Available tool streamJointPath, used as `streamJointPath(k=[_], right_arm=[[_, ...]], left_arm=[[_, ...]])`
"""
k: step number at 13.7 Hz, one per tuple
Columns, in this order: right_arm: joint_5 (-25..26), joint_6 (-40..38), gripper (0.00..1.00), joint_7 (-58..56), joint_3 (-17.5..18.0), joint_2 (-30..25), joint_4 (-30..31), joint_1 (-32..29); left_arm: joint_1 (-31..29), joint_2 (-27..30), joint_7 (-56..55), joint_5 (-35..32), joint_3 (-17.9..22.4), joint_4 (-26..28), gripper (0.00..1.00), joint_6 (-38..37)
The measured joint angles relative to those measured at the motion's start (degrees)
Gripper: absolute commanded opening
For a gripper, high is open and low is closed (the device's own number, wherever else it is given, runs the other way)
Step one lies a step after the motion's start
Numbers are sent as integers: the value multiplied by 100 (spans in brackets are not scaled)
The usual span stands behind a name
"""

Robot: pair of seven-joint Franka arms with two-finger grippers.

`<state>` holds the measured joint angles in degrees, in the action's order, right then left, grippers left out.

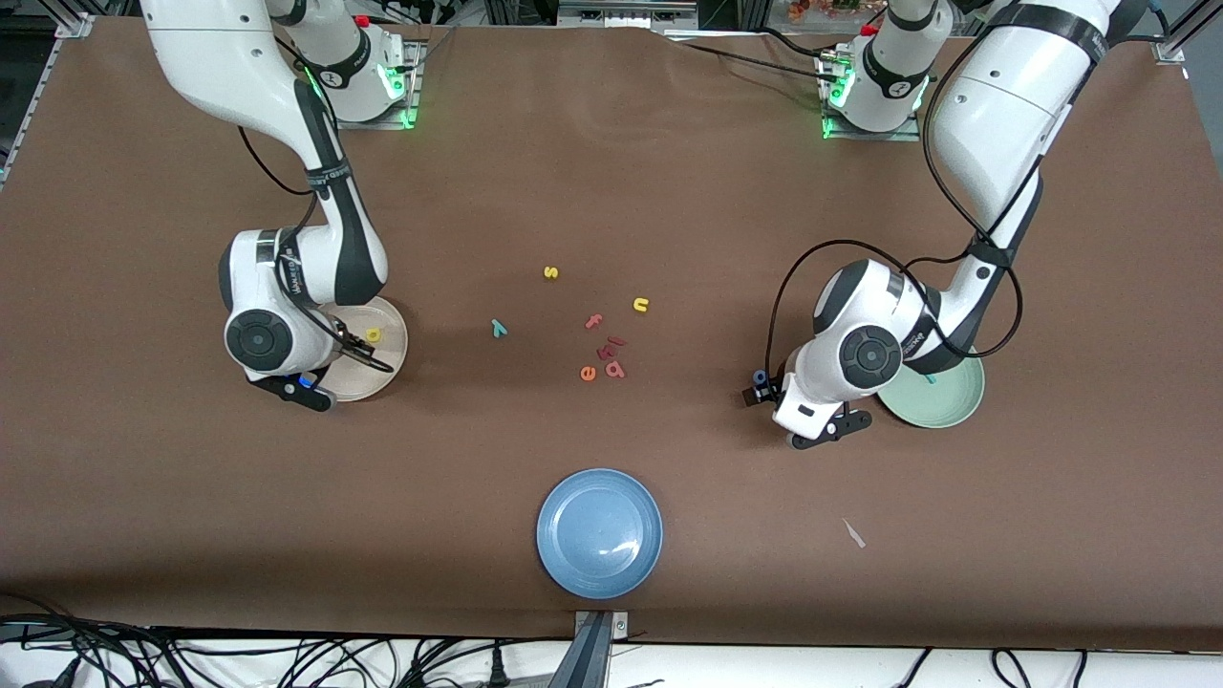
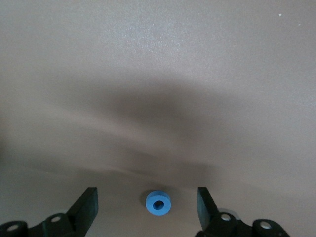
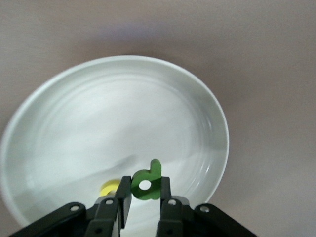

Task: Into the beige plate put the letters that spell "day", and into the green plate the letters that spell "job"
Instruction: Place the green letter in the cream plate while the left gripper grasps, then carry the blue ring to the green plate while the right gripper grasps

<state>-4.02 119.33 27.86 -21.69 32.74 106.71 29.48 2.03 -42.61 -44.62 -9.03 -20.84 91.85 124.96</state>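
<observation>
Beige plate [image 1: 375, 368], at 9 o'clock: one yellow letter [image 1: 374, 334]. Right gripper [image 3: 145, 197] over it, jaws clamped on green "d" [image 3: 147, 181]. Green plate [image 1: 946, 397], at 3 o'clock: one teal letter [image 1: 930, 378]. Blue plate [image 1: 599, 532], 6 o'clock. Left gripper [image 2: 148, 205], jaws apart around blue "o" [image 2: 159, 202] on the table [image 1: 611, 172]. Teal "y" [image 1: 498, 328] and red "b" [image 1: 614, 368] near centre.

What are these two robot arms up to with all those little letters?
They are sorting foam letters into plates. The right gripper holds a green "d" over the beige plate, where a yellow letter already lies. The left gripper stands open around a blue "o" on the table beside the green plate, which already holds a teal letter. A teal "y" and a red "b" wait mid-table among others.
</observation>
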Motion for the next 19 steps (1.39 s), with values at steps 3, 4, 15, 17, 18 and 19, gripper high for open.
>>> streamJointPath(k=[3,4,15,17,18,19], right_arm=[[0,652,82,-145,-13,1,502,4],[0,677,90,-145,-23,-9,512,5],[-161,-88,98,1475,728,-493,-198,395],[-276,5,97,1949,1008,-467,-198,438],[-312,76,97,2354,1071,-446,-197,467],[-338,167,98,2755,1124,-417,-191,514]], left_arm=[[22,-31,-61,0,-5,0,76,-2],[44,-61,-80,0,-9,1,76,-3],[169,-260,-334,0,-8,1,56,-3],[169,-276,-336,0,-8,4,56,-3],[170,-289,-336,0,-8,5,55,-4],[174,-305,-336,0,-8,6,53,-4]])
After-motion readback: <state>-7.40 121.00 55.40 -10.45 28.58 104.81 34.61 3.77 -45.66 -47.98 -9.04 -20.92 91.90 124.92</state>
